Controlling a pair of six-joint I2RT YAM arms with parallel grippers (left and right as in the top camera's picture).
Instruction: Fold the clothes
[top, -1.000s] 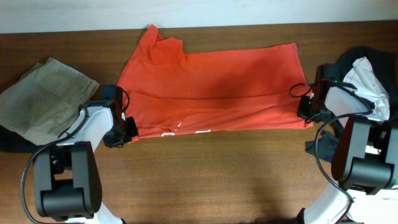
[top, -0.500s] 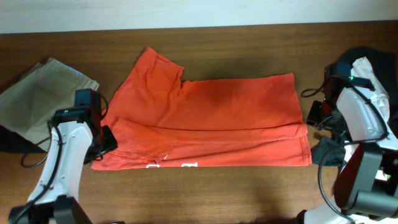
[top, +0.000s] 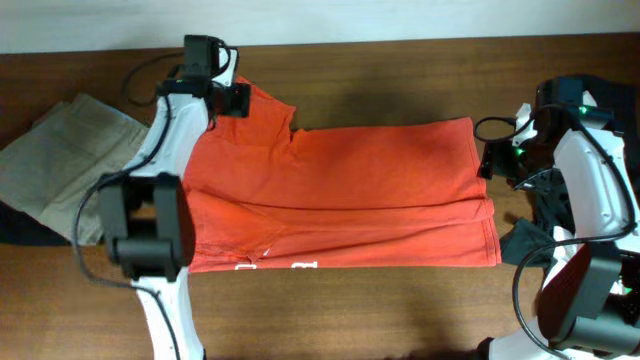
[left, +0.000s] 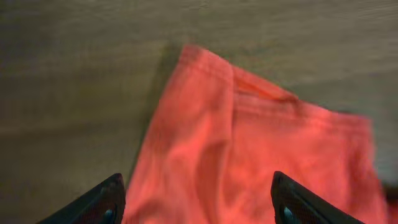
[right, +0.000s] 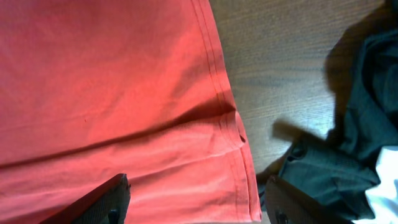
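Orange-red fabric T-shirt (top: 340, 190) lies half-folded on the brown wooden table (top: 400, 310). Its white lettering (top: 285, 267) seems too small to read. Left gripper (left: 198, 190) above the sleeve (left: 211, 106), right gripper (right: 196, 186) above the hem (right: 217, 87): both spread wide, holding nothing.

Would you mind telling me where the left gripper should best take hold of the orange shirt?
Probably the orange shirt's sleeve tip, from above: its hemmed corner lies flat, jutting onto bare table, and the open left gripper hangs over it.
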